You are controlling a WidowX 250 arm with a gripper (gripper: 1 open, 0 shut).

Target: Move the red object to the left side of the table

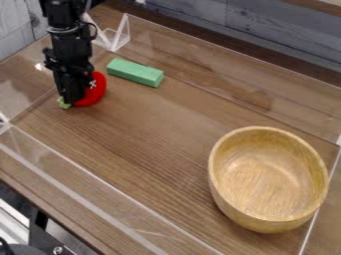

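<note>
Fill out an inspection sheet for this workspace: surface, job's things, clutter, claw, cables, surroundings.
Surface: brown wood-grain table, no spills seen
Job's things: red object with green stem, at the table's left side, the claw against it
Clutter: green block just right of the red object; wooden bowl at lower right
Claw: shut; whether it grips the red object, cannot tell
Cables: nothing seen for certain; dark shapes at lower left unclear
Surroundings: low clear walls edge the table
</note>
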